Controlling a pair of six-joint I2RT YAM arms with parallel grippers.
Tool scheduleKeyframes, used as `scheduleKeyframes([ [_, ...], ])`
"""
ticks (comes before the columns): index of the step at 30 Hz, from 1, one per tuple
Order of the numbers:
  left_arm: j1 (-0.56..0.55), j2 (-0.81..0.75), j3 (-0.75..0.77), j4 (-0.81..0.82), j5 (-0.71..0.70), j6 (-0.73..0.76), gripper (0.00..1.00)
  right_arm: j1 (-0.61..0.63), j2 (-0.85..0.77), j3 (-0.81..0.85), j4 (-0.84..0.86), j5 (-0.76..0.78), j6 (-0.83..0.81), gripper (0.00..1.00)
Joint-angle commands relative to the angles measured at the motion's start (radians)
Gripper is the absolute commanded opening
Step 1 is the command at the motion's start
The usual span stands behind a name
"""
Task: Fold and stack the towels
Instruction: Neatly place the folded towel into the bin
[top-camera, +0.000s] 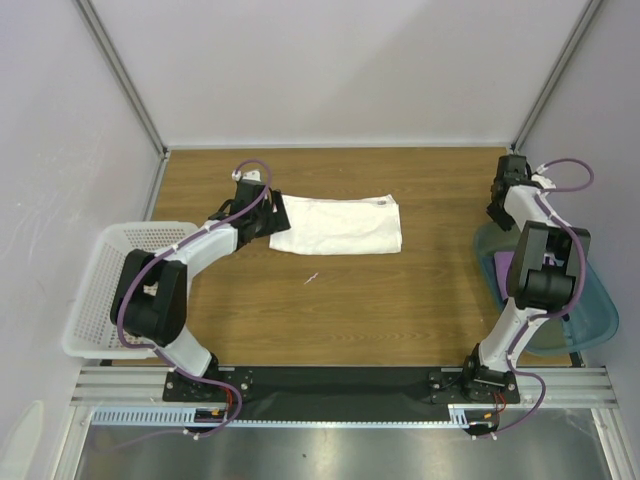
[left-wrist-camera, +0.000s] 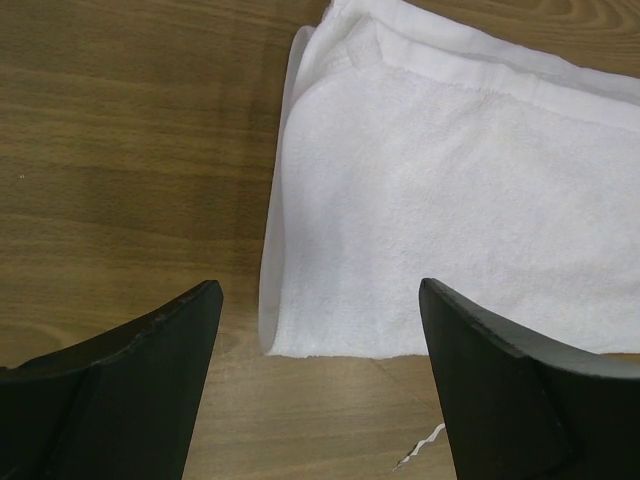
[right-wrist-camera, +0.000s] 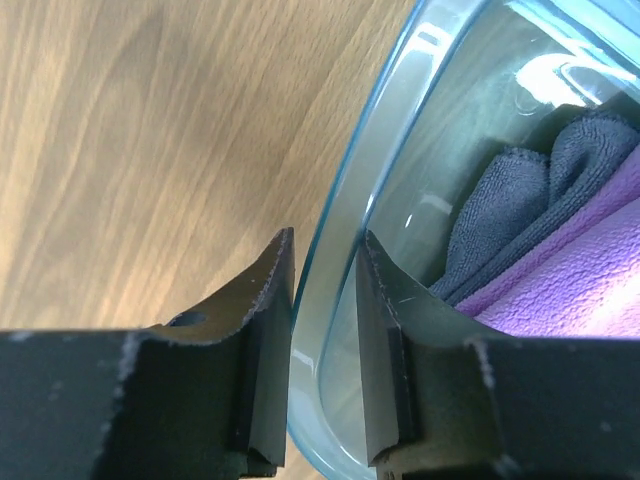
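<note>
The white towel (top-camera: 337, 225) is seen whole from overhead, and its left end is shared, close up, by the left wrist view. The teal bin (right-wrist-camera: 380, 130), right of the towel, is framed close up by the right wrist view.

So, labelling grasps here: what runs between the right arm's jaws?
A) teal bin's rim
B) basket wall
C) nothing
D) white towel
A: the right wrist view shows the rim of the teal bin passing between the right arm's jaws, with the purple towel and the navy towel inside it.
</note>
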Motion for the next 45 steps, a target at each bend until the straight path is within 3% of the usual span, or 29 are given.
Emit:
scheduleKeyframes([
  [1,0.008,-0.030,0.018,-0.003,-0.011,-0.005,0.86,0.035,-0.033,0.029,-0.018,-0.029,-0.131,0.02],
  [10,0.008,-0.064,0.011,-0.021,-0.015,-0.004,0.86,0.238,-0.190,-0.131,-0.151,-0.004,-0.281,0.00],
  [19,0.008,-0.102,-0.009,-0.013,-0.006,-0.008,0.85,0.361,-0.340,-0.249,-0.191,-0.142,-0.479,0.00],
  [23,0.008,-0.090,0.007,-0.012,-0.008,-0.002,0.85,0.519,-0.400,-0.263,-0.218,-0.126,-0.569,0.00],
  [28,0.008,-0.085,0.012,-0.010,0.011,-0.004,0.85,0.543,-0.411,-0.283,-0.324,-0.211,-0.571,0.00],
  [32,0.008,-0.093,-0.002,-0.012,0.015,-0.008,0.85,0.547,-0.411,-0.292,-0.341,-0.176,-0.513,0.00],
  [37,0.008,-0.107,-0.005,-0.012,0.009,-0.008,0.85,0.543,-0.362,-0.242,-0.438,0.000,-0.335,0.00],
  [45,0.008,-0.090,0.009,-0.015,0.006,-0.008,0.85,0.589,-0.337,-0.222,-0.542,-0.091,-0.266,0.00],
])
